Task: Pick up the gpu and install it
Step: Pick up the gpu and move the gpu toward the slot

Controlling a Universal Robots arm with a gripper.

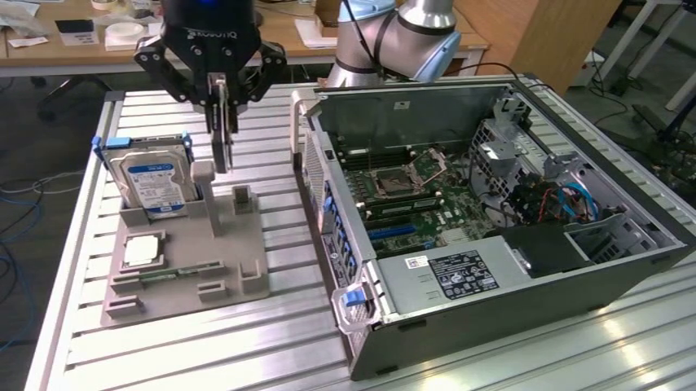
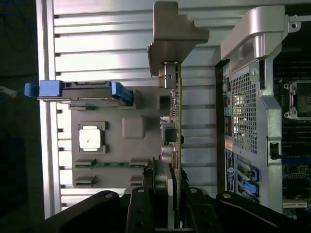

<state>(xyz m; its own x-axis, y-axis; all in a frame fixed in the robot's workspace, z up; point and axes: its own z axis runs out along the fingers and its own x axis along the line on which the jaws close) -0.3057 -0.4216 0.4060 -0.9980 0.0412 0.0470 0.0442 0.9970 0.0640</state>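
Gripper (image 1: 223, 98): black, with white lettering on the body. Gpu (image 1: 224, 138): dark where seen edge-on in the exterior view; in the wrist view, an olive-green board edge and a dull silver bracket (image 2: 172, 39). Hard drive (image 1: 152, 183): silver, blue-and-white label, blue side rails. Holder tray (image 1: 234, 244): plain matte grey. Memory stick (image 1: 174, 273): green. Computer case (image 1: 522, 285): dark grey, with blue slots (image 1: 392, 230) and blue cables (image 1: 573, 199) inside. Table (image 1: 272, 350): silver, ribbed in parallel slats. Arm (image 1: 425, 41): silver-grey with pale blue caps.

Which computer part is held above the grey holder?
The gpu, clamped edge-on in the gripper; the hard drive, chip and memory stick sit in the holder.
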